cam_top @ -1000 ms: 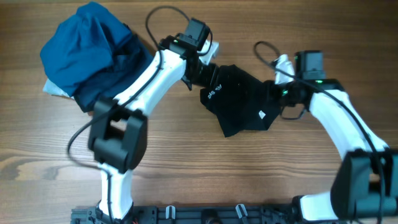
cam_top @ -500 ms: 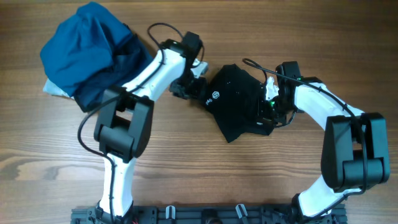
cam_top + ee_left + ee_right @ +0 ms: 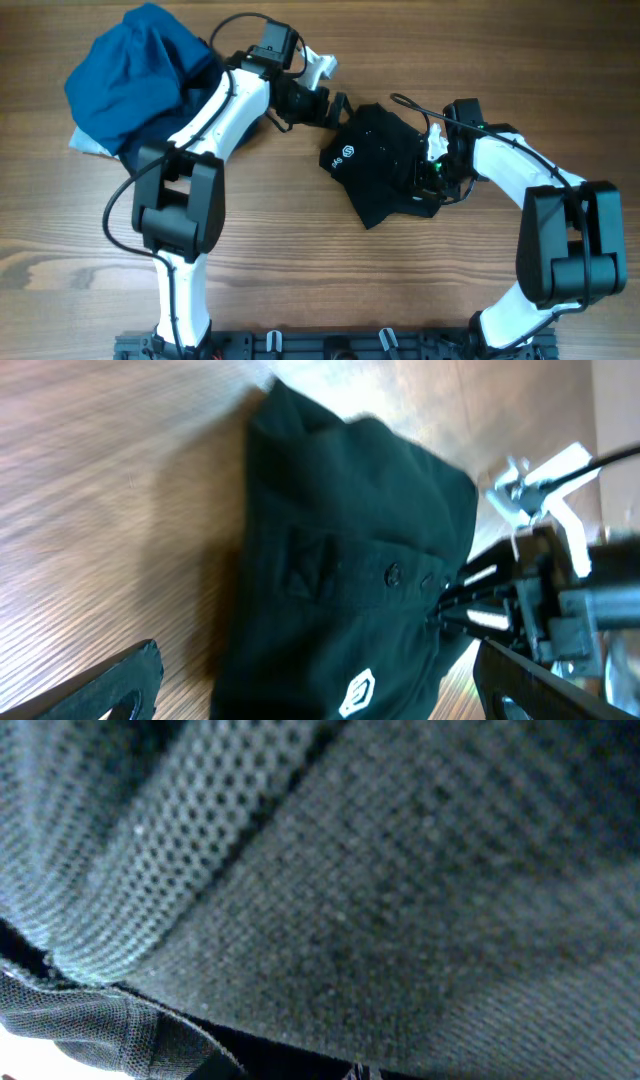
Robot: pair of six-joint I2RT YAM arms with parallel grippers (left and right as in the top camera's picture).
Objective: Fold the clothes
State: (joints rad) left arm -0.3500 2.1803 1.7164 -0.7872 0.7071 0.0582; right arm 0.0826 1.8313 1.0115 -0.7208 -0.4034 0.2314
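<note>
A black shirt (image 3: 380, 165) is bunched on the desk (image 3: 300, 260). At its 10 o'clock the left tool (image 3: 335, 105) is held open; the right tool (image 3: 432, 172), at 3 o'clock, cannot be judged.

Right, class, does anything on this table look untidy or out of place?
The shirt lies in a crumpled, lopsided heap mid-table, not folded flat. The blue bundle at the far left is a loose pile too.
</note>
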